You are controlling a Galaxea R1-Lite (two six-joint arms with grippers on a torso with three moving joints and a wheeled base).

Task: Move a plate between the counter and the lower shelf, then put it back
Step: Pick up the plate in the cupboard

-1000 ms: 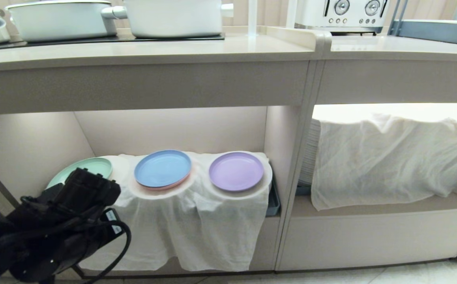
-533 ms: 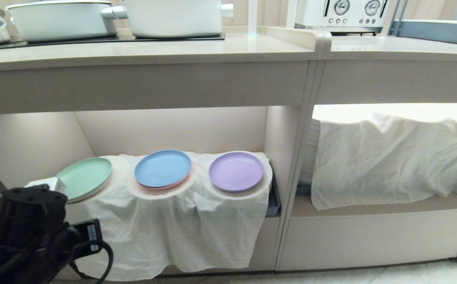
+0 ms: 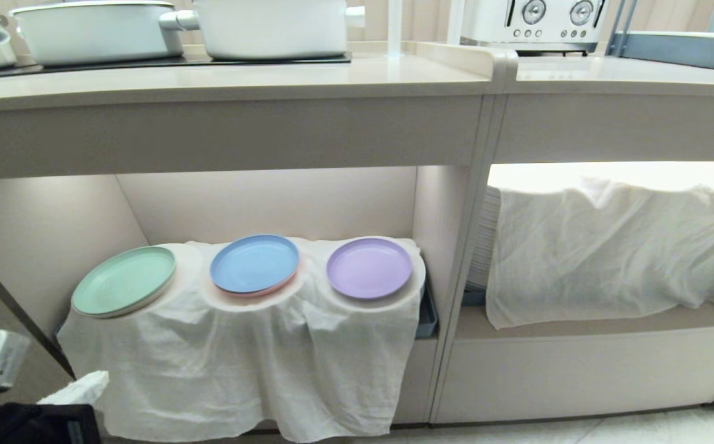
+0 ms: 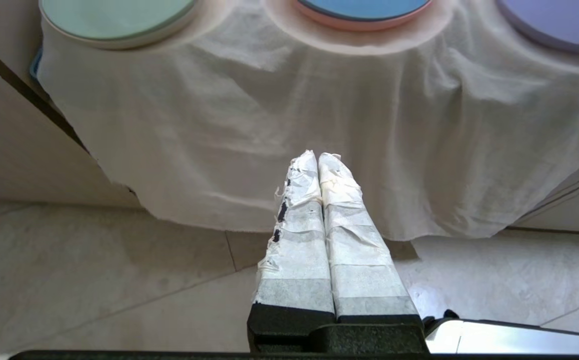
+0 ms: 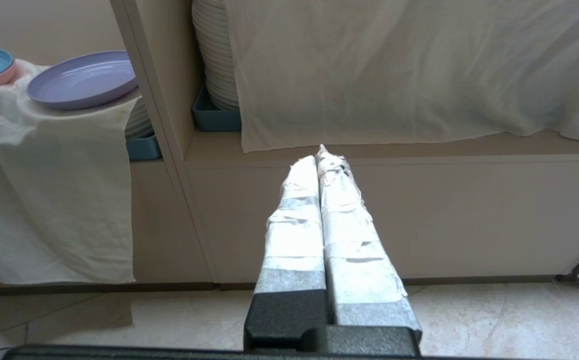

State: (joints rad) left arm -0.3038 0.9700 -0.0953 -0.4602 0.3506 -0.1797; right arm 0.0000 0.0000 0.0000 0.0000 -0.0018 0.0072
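Your purple plate (image 3: 369,268) is sitting flat on the right-hand hump of the white cloth (image 3: 240,357) in the lower shelf (image 3: 270,203), next to a blue plate (image 3: 254,263) stacked on a pink one, with a green plate (image 3: 124,288) lying on the left hump. Nothing is touching it. The counter (image 3: 221,77) above is carrying three white pots (image 3: 178,28) on the black hob.

Your left gripper (image 4: 318,159) is hanging low in front of the draped cloth, over the floor tiles, its taped fingers (image 4: 297,240) pressing together with nothing between them. In the head view only its tip is showing at the lower left corner (image 3: 76,390).

Your right gripper (image 5: 319,155) is pointing at the neighbouring compartment, where a second cloth (image 5: 409,70) is covering a tall stack of white plates (image 5: 212,55). Its fingers are also clenching tight on nothing, well apart from the purple plate.
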